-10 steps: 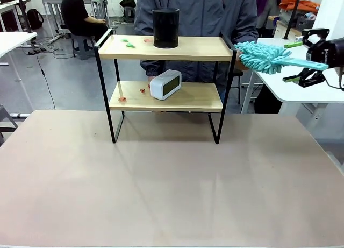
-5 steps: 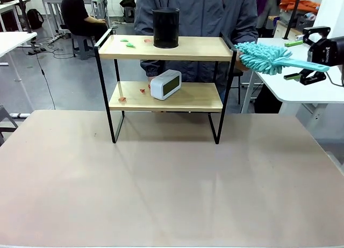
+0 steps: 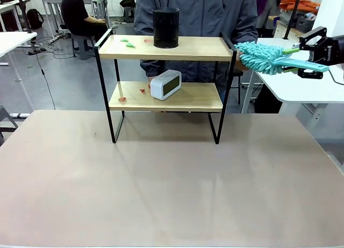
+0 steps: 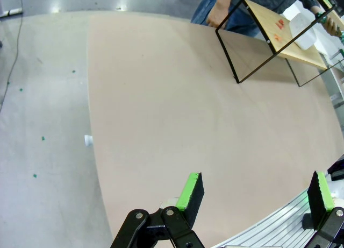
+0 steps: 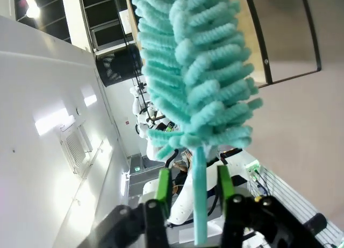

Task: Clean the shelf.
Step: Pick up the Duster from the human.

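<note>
Right gripper (image 3: 299,59) at frame right straddles the teal duster (image 3: 260,57) handle to take it from the person, clenched or not I cannot tell; left gripper (image 4: 253,188) released, idle over bench (image 4: 161,97).

Nothing here can be read for certain. The black casing of the right end effector (image 3: 301,61) bears a short line of white lettering in the front view (far too small to spell out). The small white rectangular clock (image 3: 165,84), on the lower light wooden board of the black-framed two-tier shelf (image 3: 199,47), turns a dark display toward the camera, and any digits on it are too faint to make out.
</note>
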`<state>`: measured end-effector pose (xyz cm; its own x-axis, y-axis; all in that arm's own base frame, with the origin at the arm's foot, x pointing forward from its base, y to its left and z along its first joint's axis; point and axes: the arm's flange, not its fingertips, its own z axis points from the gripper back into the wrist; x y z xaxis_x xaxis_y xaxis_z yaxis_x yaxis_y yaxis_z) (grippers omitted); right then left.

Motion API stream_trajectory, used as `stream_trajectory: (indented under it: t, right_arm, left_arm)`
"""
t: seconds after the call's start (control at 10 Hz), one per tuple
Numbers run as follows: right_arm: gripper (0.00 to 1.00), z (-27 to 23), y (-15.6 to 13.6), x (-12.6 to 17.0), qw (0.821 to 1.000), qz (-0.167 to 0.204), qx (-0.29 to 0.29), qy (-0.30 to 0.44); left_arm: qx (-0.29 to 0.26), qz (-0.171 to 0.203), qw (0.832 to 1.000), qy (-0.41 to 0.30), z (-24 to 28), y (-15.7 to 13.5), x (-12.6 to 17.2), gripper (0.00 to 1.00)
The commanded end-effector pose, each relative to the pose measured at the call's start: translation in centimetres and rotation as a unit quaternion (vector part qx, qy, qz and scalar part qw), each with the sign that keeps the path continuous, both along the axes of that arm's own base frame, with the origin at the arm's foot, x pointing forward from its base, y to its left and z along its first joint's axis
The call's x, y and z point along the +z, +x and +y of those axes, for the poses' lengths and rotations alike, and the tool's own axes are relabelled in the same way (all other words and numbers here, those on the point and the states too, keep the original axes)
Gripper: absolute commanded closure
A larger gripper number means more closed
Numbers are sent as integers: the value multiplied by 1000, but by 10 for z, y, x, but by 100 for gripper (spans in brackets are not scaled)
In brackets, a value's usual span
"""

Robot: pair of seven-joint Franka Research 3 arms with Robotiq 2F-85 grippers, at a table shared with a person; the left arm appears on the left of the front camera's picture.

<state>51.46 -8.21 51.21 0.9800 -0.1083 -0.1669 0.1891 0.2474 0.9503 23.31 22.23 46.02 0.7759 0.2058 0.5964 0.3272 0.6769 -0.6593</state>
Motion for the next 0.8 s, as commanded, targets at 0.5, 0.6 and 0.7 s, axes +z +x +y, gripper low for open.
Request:
stream_trajectory:
  t: [0.5,0.6,0.7]
  right_arm:
    - [100,7,-5,-1,1000,23,1,2]
    - [100,5,-5,-1,1000,26,-2,5]
    - [100,4,-5,-2,1000,26,-2,6]
  left_arm:
    - [-4,-14,1000,-2,-1,1,1,0]
    - [-4,-14,1000,-2,-1,1,1,0]
    - [-4,-14,1000,-2,-1,1,1,0]
